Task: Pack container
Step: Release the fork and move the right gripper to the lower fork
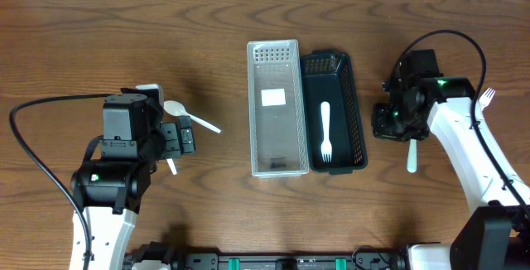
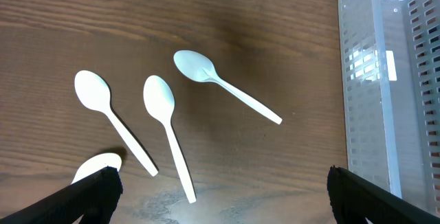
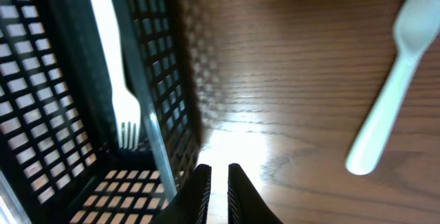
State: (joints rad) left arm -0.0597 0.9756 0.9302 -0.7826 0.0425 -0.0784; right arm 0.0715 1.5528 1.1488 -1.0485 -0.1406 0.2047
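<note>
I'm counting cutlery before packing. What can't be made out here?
- Overhead: left arm covers most spoons; count unclear.
- Left wrist: fourth spoon cut by left pincer finger and bottom edge.
- Overhead: right arm hides the handle of a table fork and the head of another utensil.
- Right wrist: basket fork handle cut by top edge.

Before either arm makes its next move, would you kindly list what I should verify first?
1. Left tool open and empty: ok.
2. Middle spoon lying clear of its neighbours: ok.
3. Right tool empty, fingers nearly together: ok.
4. Fork lying flat inside the black basket: ok.
5. Clear container holding no cutlery: ok.
6. Loose fork within easy reach of the right tool: ok.
</note>
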